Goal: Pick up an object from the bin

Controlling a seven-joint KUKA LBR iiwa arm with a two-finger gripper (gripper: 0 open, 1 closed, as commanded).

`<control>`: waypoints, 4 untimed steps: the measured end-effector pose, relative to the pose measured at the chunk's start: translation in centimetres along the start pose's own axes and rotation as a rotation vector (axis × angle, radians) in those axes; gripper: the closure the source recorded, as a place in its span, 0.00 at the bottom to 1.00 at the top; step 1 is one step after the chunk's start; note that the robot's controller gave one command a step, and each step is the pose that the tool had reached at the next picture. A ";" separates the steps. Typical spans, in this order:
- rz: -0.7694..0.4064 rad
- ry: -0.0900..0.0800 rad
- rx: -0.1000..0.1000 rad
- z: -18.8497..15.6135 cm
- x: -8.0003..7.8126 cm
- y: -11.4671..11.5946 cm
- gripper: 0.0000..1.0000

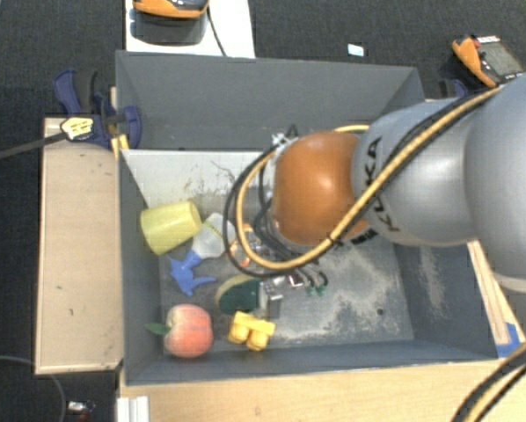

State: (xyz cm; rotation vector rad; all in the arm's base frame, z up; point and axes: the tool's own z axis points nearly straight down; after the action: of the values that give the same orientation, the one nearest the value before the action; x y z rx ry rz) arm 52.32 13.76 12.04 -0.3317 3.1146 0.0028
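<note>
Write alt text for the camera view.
A robot arm reaches from the right into a grey bin, its claw down beside a dark green object. Nearby lie a yellow cup, a blue toy, a peach and a small yellow toy.

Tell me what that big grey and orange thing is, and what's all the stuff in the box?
That is a robot arm, seen by a camera looking down from above. It reaches in from the right into a grey metal bin. The round orange cover is part of its wrist. Its hand is low over a dark green thing. Nearby lie a yellow cup, a blue toy piece, a peach and a small yellow toy. Whether it holds anything I cannot tell.
</note>
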 end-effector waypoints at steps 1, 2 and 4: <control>-0.088 0.005 0.001 2.6 0.4 0.3 0.00; -0.121 -0.003 0.000 0.2 0.5 0.4 0.00; 0.020 -0.019 -0.002 4.6 0.0 -0.1 1.00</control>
State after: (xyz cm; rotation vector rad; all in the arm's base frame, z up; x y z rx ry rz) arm 52.37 13.66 7.48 -0.2986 3.0992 0.0092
